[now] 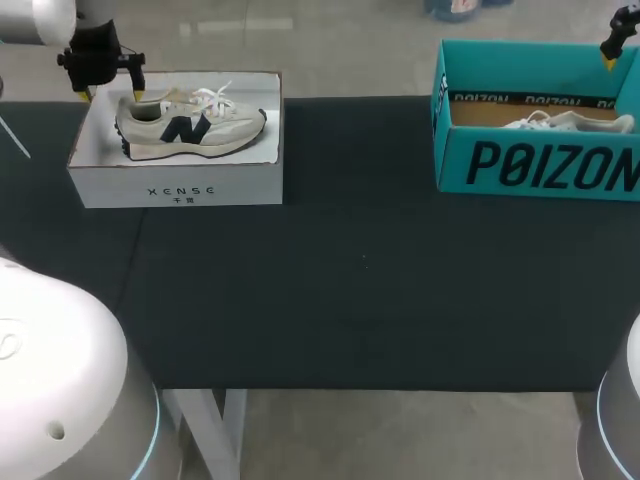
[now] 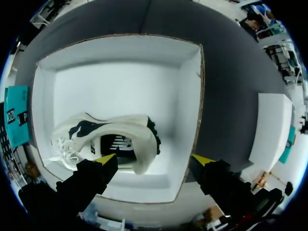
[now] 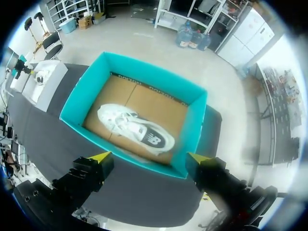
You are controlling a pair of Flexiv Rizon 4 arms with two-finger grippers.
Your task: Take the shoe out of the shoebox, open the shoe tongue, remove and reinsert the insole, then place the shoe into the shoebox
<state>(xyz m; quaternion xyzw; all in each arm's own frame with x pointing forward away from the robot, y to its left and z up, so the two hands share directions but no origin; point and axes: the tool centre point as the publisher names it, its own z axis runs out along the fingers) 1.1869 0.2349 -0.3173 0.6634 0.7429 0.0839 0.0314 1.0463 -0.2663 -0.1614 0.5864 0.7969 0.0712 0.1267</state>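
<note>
White cardboard is forming the open white box that is sitting under the left gripper. That gripper is hanging above the box with its two yellow-tipped fingers spread wide and nothing touching either of them. A cream shoe with dark side markings is standing upright on its sole on the floor of the box, below the gripper. Its heel is pointing toward the gap between the fingers and is sitting closer to one finger than to the other, while its laced front is pointing away past that nearer finger. A side wall of the box is running beneath the other finger.

Well away across the dark table, the right gripper is hovering high over a teal box. Its fingers are also standing far apart and gripping nothing. A white shoe with a dark heel is lying on the brown floor of the teal box, ahead of and below the gripper, slanting across the floor with its laces facing up. The nearest wall of the teal box is lying just ahead of the two fingertips.

From the head view, the left gripper is hanging at the heel end of the cream shoe, and only a yellow tip of the right gripper is showing above the far corner of the teal box.
</note>
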